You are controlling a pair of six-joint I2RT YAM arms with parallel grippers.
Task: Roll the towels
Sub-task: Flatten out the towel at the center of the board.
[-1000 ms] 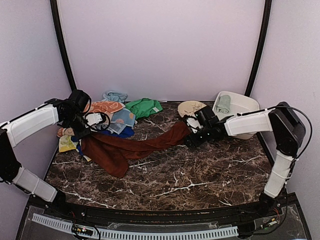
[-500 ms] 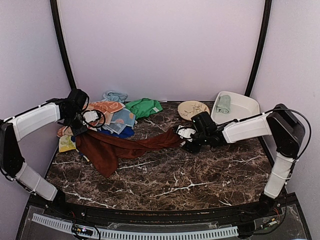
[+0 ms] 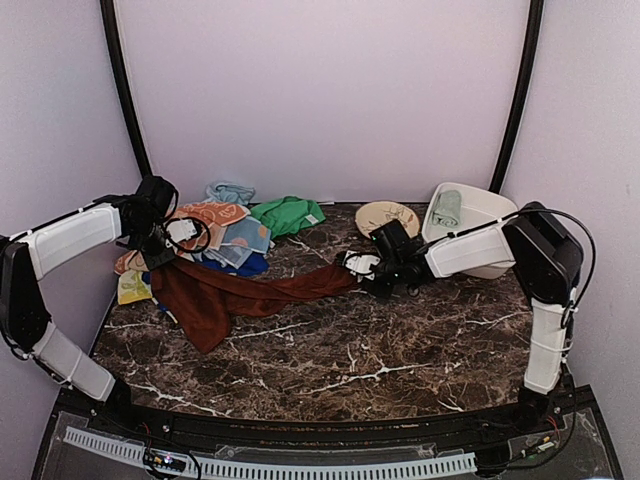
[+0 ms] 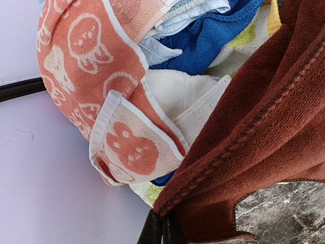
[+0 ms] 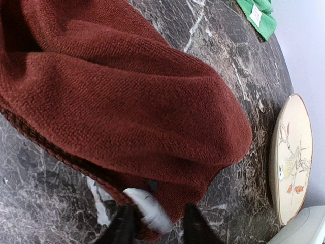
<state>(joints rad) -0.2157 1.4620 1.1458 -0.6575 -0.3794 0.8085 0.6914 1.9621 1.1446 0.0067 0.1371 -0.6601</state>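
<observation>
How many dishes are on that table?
2: a round plate painted with a bird, at the back right of centre, and a white tub beside it in the right corner, holding a pale green towel. The towel heap on the left could hide more.

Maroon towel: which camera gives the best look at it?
The top external view: the whole maroon towel shows, spread between the left gripper and right gripper. The left wrist view shows only one pinched corner, the right wrist view only the bunched other end.
</observation>
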